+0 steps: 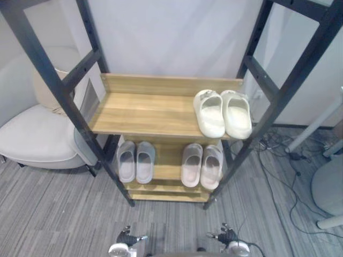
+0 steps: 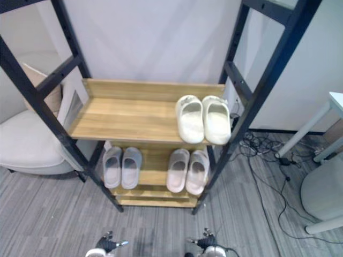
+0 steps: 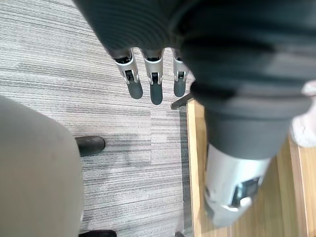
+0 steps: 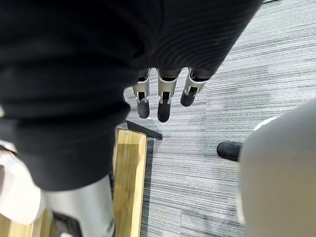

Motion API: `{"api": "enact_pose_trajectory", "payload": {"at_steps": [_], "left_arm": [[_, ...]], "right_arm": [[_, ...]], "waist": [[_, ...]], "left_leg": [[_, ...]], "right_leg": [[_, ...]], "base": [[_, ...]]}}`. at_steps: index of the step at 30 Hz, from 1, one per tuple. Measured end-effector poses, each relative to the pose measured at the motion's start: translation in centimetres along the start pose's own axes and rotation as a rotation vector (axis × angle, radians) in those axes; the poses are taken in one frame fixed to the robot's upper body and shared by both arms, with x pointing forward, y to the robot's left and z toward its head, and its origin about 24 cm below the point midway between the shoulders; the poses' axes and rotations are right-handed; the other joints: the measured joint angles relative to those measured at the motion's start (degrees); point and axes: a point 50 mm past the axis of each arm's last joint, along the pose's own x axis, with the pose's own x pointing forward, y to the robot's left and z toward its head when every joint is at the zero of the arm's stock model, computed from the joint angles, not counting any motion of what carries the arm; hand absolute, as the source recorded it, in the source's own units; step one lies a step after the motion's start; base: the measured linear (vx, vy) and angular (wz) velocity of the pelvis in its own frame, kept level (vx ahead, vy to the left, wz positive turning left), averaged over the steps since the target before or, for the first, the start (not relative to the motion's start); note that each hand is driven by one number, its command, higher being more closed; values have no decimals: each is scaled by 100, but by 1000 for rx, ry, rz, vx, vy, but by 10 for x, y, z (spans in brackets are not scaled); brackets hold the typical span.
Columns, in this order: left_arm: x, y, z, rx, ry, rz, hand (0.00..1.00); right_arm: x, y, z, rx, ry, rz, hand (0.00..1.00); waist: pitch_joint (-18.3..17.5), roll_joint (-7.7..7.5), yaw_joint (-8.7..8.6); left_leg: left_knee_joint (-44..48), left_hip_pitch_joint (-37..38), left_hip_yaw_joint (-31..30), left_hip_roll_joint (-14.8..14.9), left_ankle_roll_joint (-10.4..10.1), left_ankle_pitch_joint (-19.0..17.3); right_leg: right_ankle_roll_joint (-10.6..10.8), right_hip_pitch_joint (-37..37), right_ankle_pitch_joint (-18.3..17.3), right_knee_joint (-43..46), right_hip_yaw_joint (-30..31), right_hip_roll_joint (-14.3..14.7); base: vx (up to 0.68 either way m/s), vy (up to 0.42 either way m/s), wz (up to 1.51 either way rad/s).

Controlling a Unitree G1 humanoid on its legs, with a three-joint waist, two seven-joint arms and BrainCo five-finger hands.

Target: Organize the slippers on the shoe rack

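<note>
Since the shoe rack (image 1: pixel 69 88) already carries three pairs, the step in hand looks like moving away from it: its upper shelf (image 1: pixel 139 110) holds the cream pair (image 1: pixel 222 112) at the right, with the grey pair (image 1: pixel 135 161) and pale pair (image 1: pixel 202 167) side by side below. The left robot hand (image 3: pixel 156 89) and right robot hand (image 4: pixel 164 103) hang low over the floor, fingers straight, holding nothing; turn away to the left from the rack's dark uprights, leaving each slipper in its place
</note>
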Motion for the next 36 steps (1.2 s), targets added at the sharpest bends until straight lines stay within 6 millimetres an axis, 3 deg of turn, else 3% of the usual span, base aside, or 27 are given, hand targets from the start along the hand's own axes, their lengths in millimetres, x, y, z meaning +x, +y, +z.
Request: {"api": "enact_pose_trajectory", "payload": {"at_steps": [1,2,4,5,6,7,9,11,12,15,17,18,19,20,21,22,23,24,26,27,28,29,30,32,33,34,36], "left_arm": [[0,2,1,3,-5,5,0],[1,2,2,3,-6,6,0],[1,2,6,0,-21,7,0],[1,3,6,-1,-24,8,0],[2,5,10,-9,-35,15,0],[2,6,12,-8,-43,18,0],[3,6,18,-14,-62,17,0],[4,5,23,-34,-75,19,0],[4,4,25,-53,-83,20,0],[3,-5,30,-67,-101,-1,0],[2,-12,37,-84,-128,-15,0],[2,-13,40,-91,-138,-17,0],[1,-20,42,-121,-144,-30,0],[1,-19,43,-130,-150,-27,0],[2,-20,52,-138,-173,-30,0],[3,-20,61,-134,-195,-33,0],[2,-22,59,-133,-190,-37,0],[1,-28,53,-129,-177,-52,0],[1,-31,59,-128,-188,-62,0],[2,-26,57,-129,-184,-49,0],[2,-26,53,-123,-169,-47,0],[3,-24,53,-117,-166,-43,0],[4,-17,55,-95,-176,-31,0],[5,-16,56,-79,-174,-29,0],[5,-15,54,-62,-169,-31,0],[5,-13,54,-41,-169,-31,0],[6,-13,50,-25,-146,-32,0]], "right_arm": [[0,1,3,-1,-9,3,0],[1,1,4,-1,-13,3,0],[1,0,6,-9,-29,4,0],[0,0,3,-10,-22,4,0],[-1,2,0,-24,-19,11,0],[-2,4,0,-38,-24,19,0],[-2,7,2,-48,-38,32,0],[-1,6,4,-55,-45,35,0],[-1,6,4,-62,-50,42,0],[1,6,12,-80,-70,48,0],[1,9,15,-90,-82,56,0],[1,12,19,-91,-93,65,0],[2,16,27,-81,-120,73,0],[1,17,28,-78,-126,75,0],[2,22,35,-60,-149,79,0],[1,23,41,-21,-168,70,0],[1,23,42,-19,-171,71,0],[1,20,39,-17,-163,62,0],[1,18,33,9,-141,48,0],[1,16,30,9,-125,43,0],[1,15,31,9,-129,40,0],[1,16,33,13,-132,42,0],[1,17,33,14,-130,44,0],[1,19,33,14,-130,50,0],[2,21,37,15,-140,55,0],[1,23,37,25,-140,62,0],[1,25,37,23,-140,67,0]], "waist": [[45,-73,-6],[53,-80,-12],[173,-27,-66],[167,-45,-66],[120,-102,-44],[126,-151,-36],[173,-198,14],[251,-190,75],[250,-165,110],[303,6,128],[313,27,152],[339,27,166],[370,39,154],[399,56,136],[502,37,109],[609,82,156],[595,141,166],[543,319,117],[567,221,52],[584,215,162],[555,304,161],[568,262,157],[611,9,139],[602,-15,200],[611,-15,174],[657,-14,100],[677,4,93]], "left_leg": [[110,-42,-235,-158,38,-48],[118,-61,-304,-169,47,-63],[241,-106,-956,-269,60,-112],[250,-123,-1019,-277,55,-110],[373,-312,-1355,-334,58,-89],[412,-469,-1603,-406,-60,4],[400,-649,-1918,-408,-172,150],[359,-815,-2174,-381,-283,236],[258,-979,-2416,-316,-398,371],[-53,-1119,-2574,-107,-467,759],[-90,-1285,-2392,-49,-433,959],[-89,-1376,-2016,-45,-259,1104],[-109,-1512,-1048,-65,170,1418],[-61,-1562,-639,-45,347,1358],[691,-1866,475,96,735,719],[1984,-2260,1399,516,1024,272],[2119,-2274,1572,624,1056,237],[1939,-2252,1634,585,749,68],[1842,-2277,1990,565,779,-54],[2874,-2342,1801,655,773,-450],[2703,-2215,1613,587,345,-799],[2744,-2212,1582,480,377,-786],[2588,-2060,1481,174,446,-907],[2610,-2031,1354,3,520,-1026],[2590,-1971,1229,-87,523,-1042],[2562,-1814,1021,-176,569,-1080],[2315,-1373,771,-216,566,-1122]], "right_leg": [[45,-225,-351,795,-7,-248],[35,-274,-396,958,7,-295],[-131,-471,-511,1874,754,-276],[-159,-460,-532,1885,847,-251],[-288,-353,-706,1788,1337,-124],[-356,-245,-869,1555,1699,-25],[-347,-111,-1018,1281,1935,72],[-277,-12,-1151,989,1830,89],[-141,123,-1236,582,1484,100],[-221,159,-1178,447,969,289],[-279,175,-1144,430,615,333],[-296,192,-1135,434,426,331],[-410,183,-1059,420,160,301],[-458,181,-1023,399,62,294],[-475,263,-1016,325,-241,245],[-463,361,-1032,413,-623,228],[-437,365,-1069,436,-702,259],[-350,450,-1251,430,-897,330],[-391,550,-1150,106,-1282,133],[-161,610,-1206,165,-1399,12],[-96,665,-1249,194,-1362,104],[-62,681,-1272,225,-1303,43],[25,674,-1409,519,-1260,-235],[-38,439,-1347,1319,-994,-421],[-174,135,-1197,2060,-724,-517],[-244,-261,-1186,2986,-293,-514],[-122,-606,-1394,3321,362,-51]], "base": [[-18,-5,72],[-20,-40,113],[-18,-58,133],[13,-120,134],[37,-218,129],[35,-194,127],[15,-244,103],[-70,-286,93],[-67,-187,58],[-73,-153,91],[-60,-60,99],[-83,-54,130],[-86,-35,110],[-125,-7,123],[-141,0,116],[-166,-5,110],[-154,-23,116],[-116,34,133],[-46,137,128],[73,182,68],[97,168,68],[136,121,65],[164,151,61],[206,157,49],[213,164,65],[345,143,97],[368,64,77]]}}
